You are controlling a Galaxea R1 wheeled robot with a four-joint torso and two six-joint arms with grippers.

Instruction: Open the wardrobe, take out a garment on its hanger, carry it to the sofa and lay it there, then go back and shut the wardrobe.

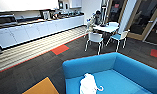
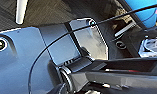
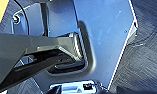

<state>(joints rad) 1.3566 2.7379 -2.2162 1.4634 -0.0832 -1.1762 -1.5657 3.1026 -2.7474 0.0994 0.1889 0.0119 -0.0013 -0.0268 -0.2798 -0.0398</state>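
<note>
On blue sofa (image 1: 124, 72) seat lies white garment (image 1: 87, 85), hanger (image 1: 101, 88) hook poking beside it; grippers' state: cannot tell. White chairs (image 1: 95, 38) beyond.

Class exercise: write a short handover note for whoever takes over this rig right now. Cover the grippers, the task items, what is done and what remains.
Grippers: cannot tell whether they are open or closed.
White garment: lying on the seat of the blue sofa, its hanger hook poking out beside it.
Done: garment laid on the sofa.
Left: go back and close the wardrobe.
</note>
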